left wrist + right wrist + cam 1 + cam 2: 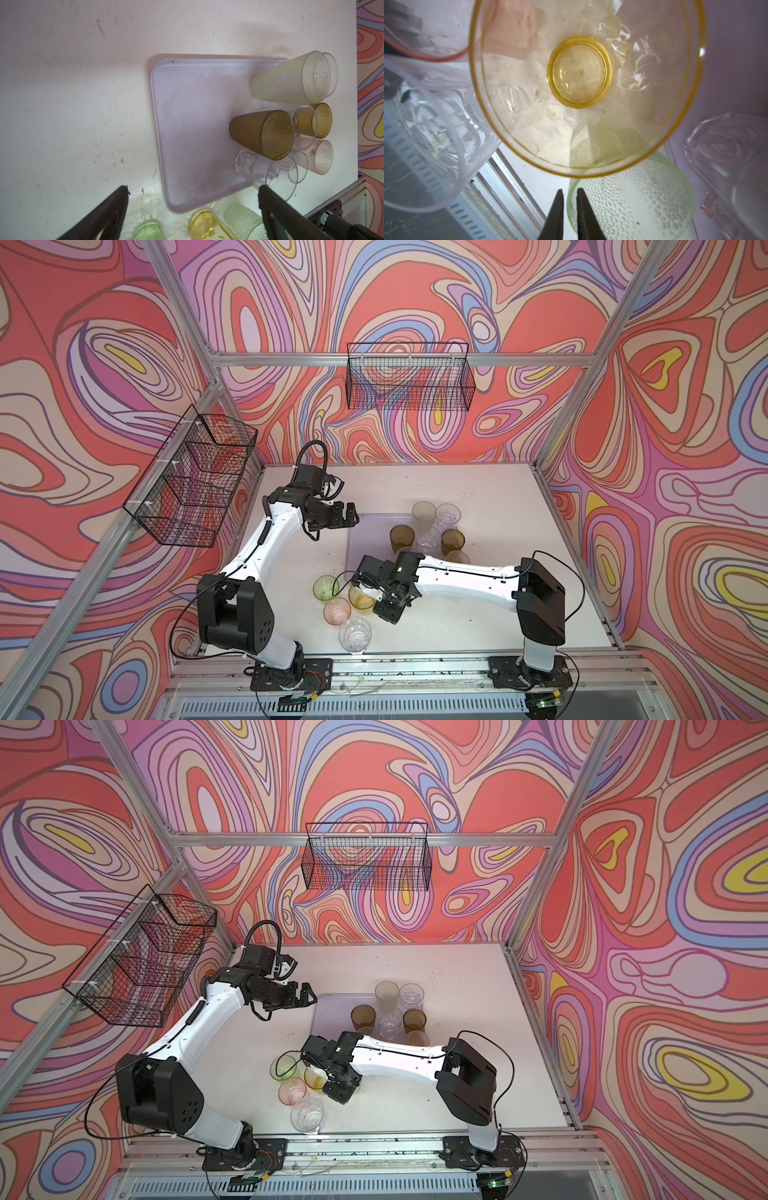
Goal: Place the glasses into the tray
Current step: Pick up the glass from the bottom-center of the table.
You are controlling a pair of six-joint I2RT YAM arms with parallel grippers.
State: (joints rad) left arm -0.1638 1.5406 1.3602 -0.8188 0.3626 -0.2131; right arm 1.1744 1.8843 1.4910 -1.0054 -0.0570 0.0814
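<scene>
The right gripper (569, 190) has its fingers drawn almost together, pinching the wall of a pale green dimpled glass (633, 203) just off the tray (365, 539) at about its 7 o'clock, tight beside an amber glass (362, 600), with a green faceted glass (326, 588), a pink glass (337, 610) and a clear glass (354, 635) close by. The left gripper (355, 516) hangs spread wide at the tray's 10 o'clock corner. The tray lies near the middle of the table (498, 510), with upright glasses (402, 537) clustered in its 3 o'clock half.
</scene>
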